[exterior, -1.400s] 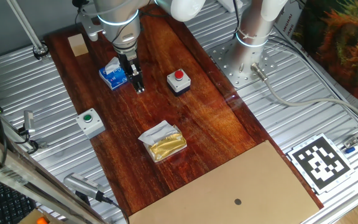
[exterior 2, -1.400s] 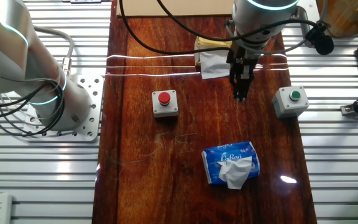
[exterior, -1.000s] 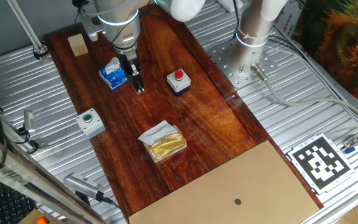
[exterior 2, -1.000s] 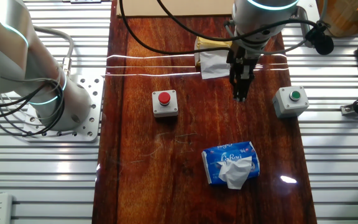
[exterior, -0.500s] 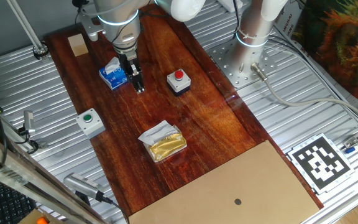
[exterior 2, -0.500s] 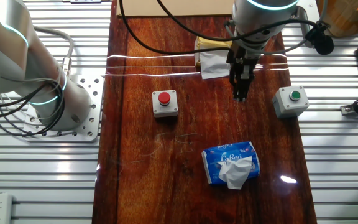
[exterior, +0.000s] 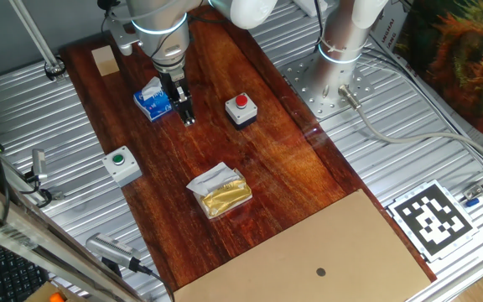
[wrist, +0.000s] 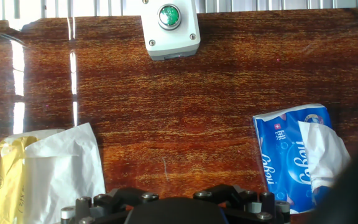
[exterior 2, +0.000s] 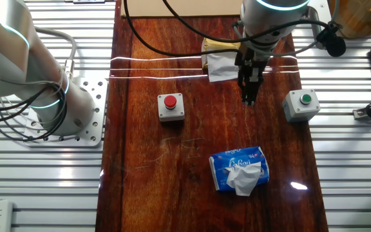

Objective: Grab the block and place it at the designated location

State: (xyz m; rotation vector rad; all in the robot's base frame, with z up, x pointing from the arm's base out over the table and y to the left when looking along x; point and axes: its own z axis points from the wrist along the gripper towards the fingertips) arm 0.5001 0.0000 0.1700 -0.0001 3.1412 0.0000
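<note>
Cardboard sheet (exterior: 309, 252): lies at the near end of the dark wooden board (exterior: 258, 168) in one fixed view, flat, with a small dark dot (exterior: 320, 271) near its middle; nothing rests on it.
Printed marker tag (exterior: 430, 216): on the ribbed metal table (exterior: 409, 159), just right of the cardboard sheet.
Yellow packet (exterior: 219, 191): on the board beyond the sheet, a white wrapper folded over its far side.
Green button box (exterior: 122, 164): at the left edge of the board, well apart from the packet.
Red button box (exterior: 241, 110): farther along, toward the right side of the board.
Gripper (exterior: 187, 118): hangs upright over bare board, between the red button box and the tissue pack; the fingers are open with nothing between them. In the hand view its dark base and spread fingers show, at the bottom edge.
Tissue pack (exterior: 153, 100): blue, with white tissue sticking out, just left of the gripper.
Block (exterior: 103, 60): sits at the far left corner of the board, untouched, well apart from the gripper and far from the cardboard sheet.
</note>
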